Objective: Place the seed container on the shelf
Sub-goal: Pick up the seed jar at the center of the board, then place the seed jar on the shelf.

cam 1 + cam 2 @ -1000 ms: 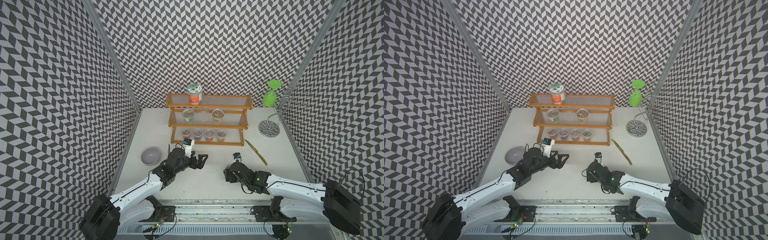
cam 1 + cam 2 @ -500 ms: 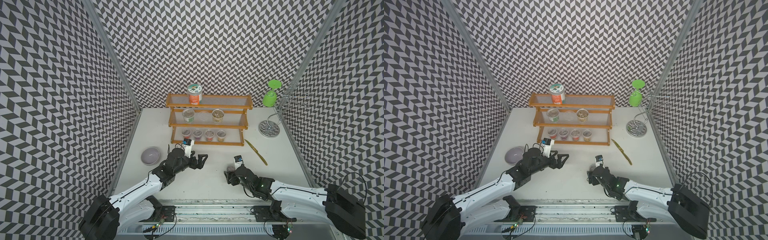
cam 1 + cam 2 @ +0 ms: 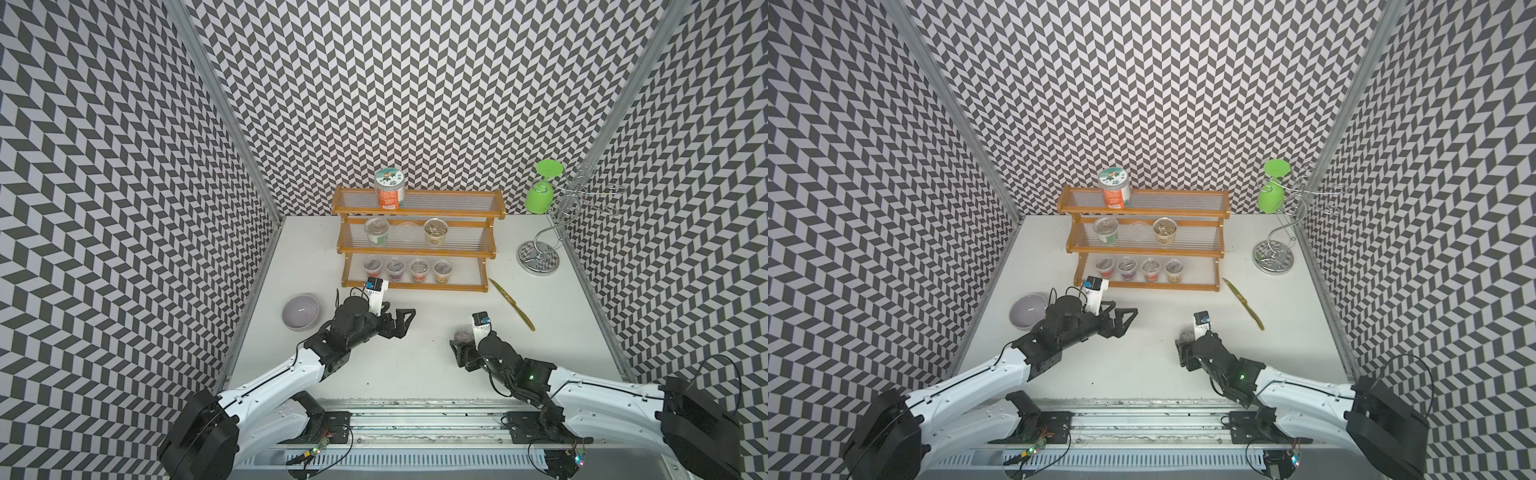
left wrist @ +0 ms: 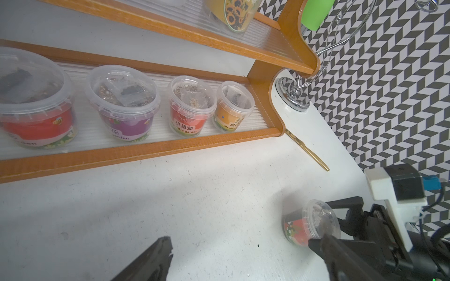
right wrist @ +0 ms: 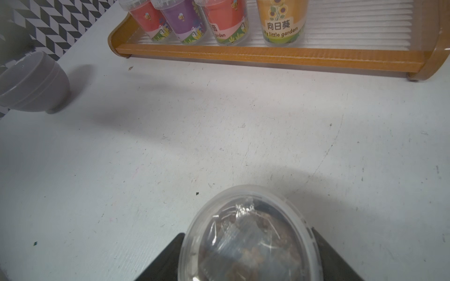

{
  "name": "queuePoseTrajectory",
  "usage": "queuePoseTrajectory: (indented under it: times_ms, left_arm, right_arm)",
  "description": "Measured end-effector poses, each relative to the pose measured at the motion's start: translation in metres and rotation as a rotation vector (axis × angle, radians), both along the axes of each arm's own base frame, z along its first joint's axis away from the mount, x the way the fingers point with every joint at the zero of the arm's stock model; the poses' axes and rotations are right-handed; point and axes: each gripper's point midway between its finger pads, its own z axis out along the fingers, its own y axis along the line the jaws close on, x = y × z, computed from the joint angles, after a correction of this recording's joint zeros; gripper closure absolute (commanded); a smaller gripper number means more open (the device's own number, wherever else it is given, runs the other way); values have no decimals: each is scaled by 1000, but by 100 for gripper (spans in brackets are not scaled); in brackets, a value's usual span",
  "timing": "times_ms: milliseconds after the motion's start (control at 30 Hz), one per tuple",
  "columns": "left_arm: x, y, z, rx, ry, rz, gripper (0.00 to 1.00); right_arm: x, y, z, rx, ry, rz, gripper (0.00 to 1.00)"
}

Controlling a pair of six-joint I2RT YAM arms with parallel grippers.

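I see a chrome wire stand [image 3: 538, 257] holding an upturned green goblet [image 3: 539, 199]. A slim gold knife [image 3: 511, 306] lies near it.

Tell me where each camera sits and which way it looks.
Top views: two eyes, high above the robot's base, looking down at the white table and the three-tier orange-brown wooden shelf; both arms show whole, with left gripper and right gripper.
Left wrist: on the left arm, facing the shelf's bottom tier; its own open fingertips show.
Right wrist: on the right arm, low, facing the shelf; its fingers flank the small clear-lidded seed container.
Shared: both wrist views see the four small labelled tubs.
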Motion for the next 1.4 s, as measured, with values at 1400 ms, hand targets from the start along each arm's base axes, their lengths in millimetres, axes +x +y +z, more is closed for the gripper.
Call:
queuePoseTrajectory:
  times_ms: [1400]
  left_arm:
    - [-8,-106,-28,43,-177,-259,0]
  right_arm:
    - [178,-43,40,13,-101,-249,27]
